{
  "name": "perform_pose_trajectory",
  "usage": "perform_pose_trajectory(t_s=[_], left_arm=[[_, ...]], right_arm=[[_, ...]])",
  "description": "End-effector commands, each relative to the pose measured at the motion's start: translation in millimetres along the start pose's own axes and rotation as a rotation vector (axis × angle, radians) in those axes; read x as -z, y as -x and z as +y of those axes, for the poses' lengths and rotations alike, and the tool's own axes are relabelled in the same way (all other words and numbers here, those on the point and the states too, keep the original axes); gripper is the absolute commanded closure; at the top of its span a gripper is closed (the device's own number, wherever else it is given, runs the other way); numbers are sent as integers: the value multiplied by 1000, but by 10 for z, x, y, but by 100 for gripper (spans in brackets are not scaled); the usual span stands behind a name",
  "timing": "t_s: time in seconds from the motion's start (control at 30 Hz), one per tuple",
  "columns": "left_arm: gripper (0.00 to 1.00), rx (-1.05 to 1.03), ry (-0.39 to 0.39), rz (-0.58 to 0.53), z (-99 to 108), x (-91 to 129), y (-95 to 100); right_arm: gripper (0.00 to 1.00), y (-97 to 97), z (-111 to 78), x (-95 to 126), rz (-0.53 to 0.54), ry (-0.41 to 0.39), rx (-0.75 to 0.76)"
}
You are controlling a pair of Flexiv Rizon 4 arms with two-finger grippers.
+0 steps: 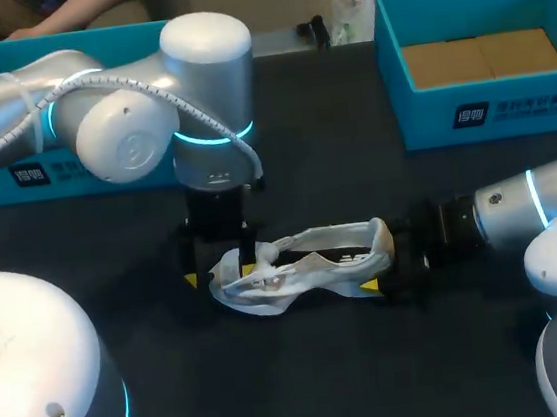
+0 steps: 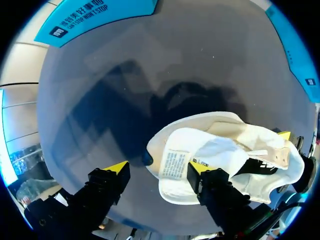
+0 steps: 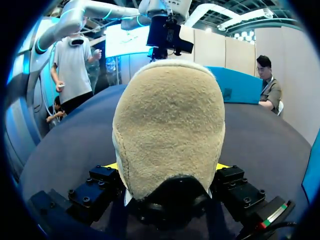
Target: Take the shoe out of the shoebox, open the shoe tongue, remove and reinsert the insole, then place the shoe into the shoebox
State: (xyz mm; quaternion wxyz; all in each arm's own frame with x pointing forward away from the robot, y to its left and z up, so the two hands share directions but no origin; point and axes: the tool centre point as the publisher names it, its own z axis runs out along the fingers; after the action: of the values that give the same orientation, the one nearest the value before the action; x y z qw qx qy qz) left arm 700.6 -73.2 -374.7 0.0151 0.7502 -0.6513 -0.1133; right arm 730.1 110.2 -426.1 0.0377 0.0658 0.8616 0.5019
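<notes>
Dark tabletop (image 1: 309,386), with a white fabric shoe (image 1: 305,264) standing upright, already out of its box.
The right end effector (image 3: 167,167) is clamped on the shoe's fuzzy beige end, a finger on each side, probably to steady it. The left end effector (image 2: 159,167) hangs spread at the shoe's other end, with one finger over the white upper and one over bare tabletop, seemingly placed to pry the shoe open. A teal cardboard shoebox (image 1: 548,102) stands well behind the shoe.
</notes>
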Motion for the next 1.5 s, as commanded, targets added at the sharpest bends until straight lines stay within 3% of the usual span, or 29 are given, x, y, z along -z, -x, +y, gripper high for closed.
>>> perform_pose_trajectory(t_s=[0.03, 0.67, 1.17, 1.33, 1.5], left_arm=[[0, -52, 4, 12, 21, 94, 8], [0, -291, -155, 4, 102, 827, -187], [0, -713, -330, -41, 138, 1330, -471], [0, -969, -332, 13, 151, 1589, -531], [0, -1272, -249, 45, 176, 1784, -593]], right_arm=[[100, -19, -4, -14, -1, -2, -1], [100, -19, -4, -14, -1, -2, -1], [100, -19, -4, -14, -1, -2, -1], [100, -19, -4, -14, -1, -2, -1], [100, -19, -4, -14, -1, -2, -1]])
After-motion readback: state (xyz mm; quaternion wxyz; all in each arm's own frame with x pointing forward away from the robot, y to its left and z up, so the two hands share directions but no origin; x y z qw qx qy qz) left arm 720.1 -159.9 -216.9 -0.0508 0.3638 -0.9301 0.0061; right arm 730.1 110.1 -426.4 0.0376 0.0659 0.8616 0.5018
